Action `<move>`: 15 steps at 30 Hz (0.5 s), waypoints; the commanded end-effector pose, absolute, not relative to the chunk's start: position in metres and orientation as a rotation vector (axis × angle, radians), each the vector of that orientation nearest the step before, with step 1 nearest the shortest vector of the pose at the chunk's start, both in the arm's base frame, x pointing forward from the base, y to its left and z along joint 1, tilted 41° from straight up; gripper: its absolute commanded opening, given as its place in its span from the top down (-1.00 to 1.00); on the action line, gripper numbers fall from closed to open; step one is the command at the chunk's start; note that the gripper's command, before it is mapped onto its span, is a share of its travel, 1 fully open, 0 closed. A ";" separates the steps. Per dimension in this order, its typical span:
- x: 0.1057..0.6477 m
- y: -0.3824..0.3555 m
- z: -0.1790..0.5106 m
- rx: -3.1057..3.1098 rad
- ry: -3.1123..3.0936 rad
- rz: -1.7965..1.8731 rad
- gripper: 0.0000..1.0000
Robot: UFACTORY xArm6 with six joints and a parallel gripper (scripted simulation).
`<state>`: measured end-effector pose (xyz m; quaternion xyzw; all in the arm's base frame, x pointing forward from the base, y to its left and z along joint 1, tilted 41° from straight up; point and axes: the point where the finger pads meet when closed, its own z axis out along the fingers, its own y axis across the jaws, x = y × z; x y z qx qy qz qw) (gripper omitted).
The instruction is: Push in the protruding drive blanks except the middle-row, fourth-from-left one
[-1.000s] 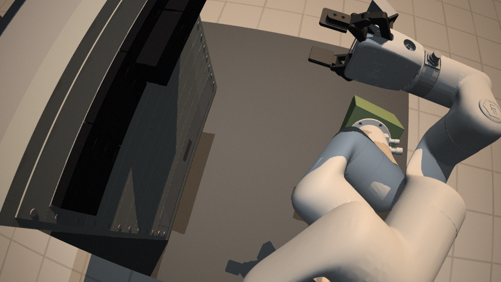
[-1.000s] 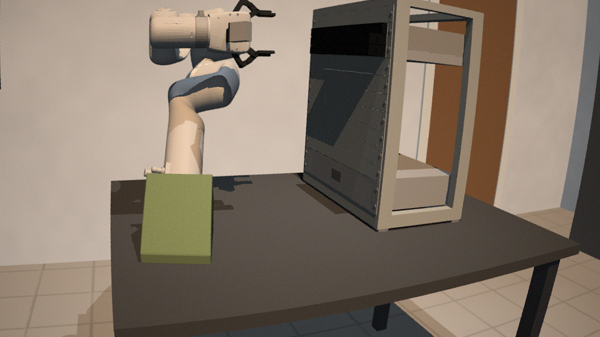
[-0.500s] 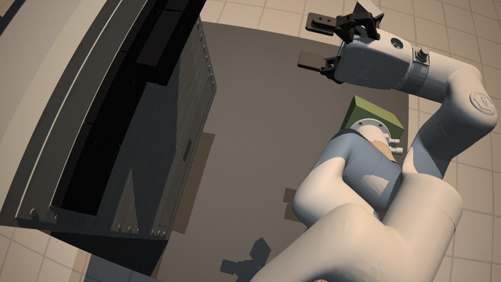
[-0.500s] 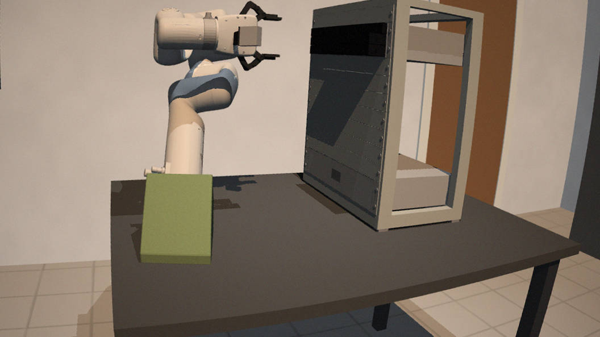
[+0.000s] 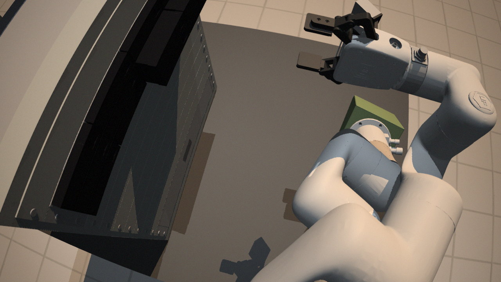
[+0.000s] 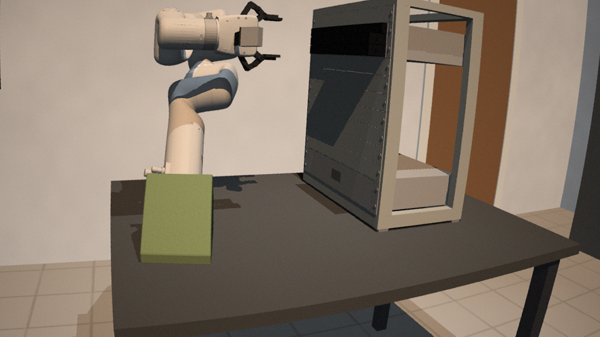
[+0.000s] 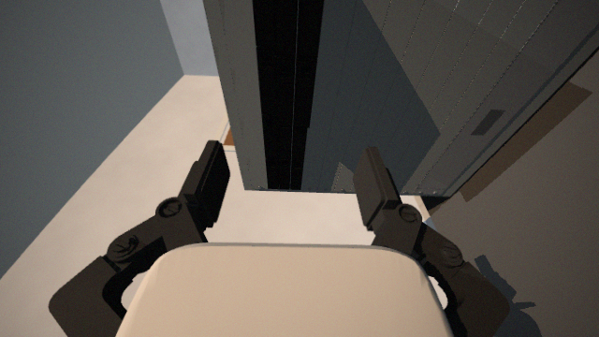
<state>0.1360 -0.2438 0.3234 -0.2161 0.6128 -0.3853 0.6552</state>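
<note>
The gripper (image 6: 268, 36) hung fully open and empty, level with the storage chassis (image 6: 349, 37); well short of the rack (image 6: 423, 120).
</note>
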 end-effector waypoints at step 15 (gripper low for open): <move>0.177 -0.263 0.327 -0.490 1.394 -0.873 -1.00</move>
